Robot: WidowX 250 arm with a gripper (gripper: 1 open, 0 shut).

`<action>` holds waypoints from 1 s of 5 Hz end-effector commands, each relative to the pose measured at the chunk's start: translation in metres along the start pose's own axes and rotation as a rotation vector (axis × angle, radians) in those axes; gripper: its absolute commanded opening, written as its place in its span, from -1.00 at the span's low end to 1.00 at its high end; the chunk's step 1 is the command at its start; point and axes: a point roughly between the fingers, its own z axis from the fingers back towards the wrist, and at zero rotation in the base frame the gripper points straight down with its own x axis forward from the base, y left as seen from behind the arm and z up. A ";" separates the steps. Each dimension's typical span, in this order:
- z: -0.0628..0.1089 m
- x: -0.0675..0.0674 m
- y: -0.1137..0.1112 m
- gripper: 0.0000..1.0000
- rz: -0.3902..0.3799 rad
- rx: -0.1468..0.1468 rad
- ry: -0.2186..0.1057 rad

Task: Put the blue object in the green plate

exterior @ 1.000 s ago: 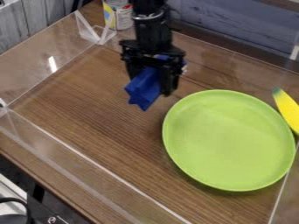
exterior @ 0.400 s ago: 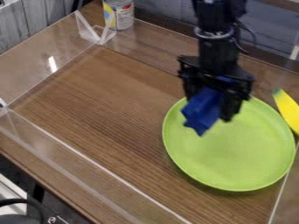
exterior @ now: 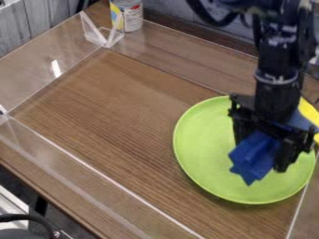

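Note:
The green plate (exterior: 206, 140) lies on the wooden table at the right. My black gripper (exterior: 264, 147) hangs straight down over the plate's right half and is shut on the blue object (exterior: 256, 159), a royal-blue block that hangs tilted from between the fingers, low over the plate's surface. I cannot tell whether the block touches the plate.
A yellow object (exterior: 308, 113) lies just past the plate's right rim, partly hidden behind the gripper. A clear plastic wall (exterior: 75, 177) runs along the table's edges. A can (exterior: 125, 14) stands at the back left, beside a clear stand (exterior: 97, 33).
The gripper has carried the blue object to the right and toward the front, from left of the plate to over the plate's right half, and lower.

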 end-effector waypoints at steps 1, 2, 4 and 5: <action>-0.004 -0.001 -0.003 -1.00 -0.028 -0.001 -0.028; -0.015 -0.007 0.000 -1.00 -0.036 0.000 -0.016; -0.026 -0.009 0.004 1.00 -0.031 0.004 0.005; -0.030 -0.010 0.005 1.00 -0.029 0.006 0.015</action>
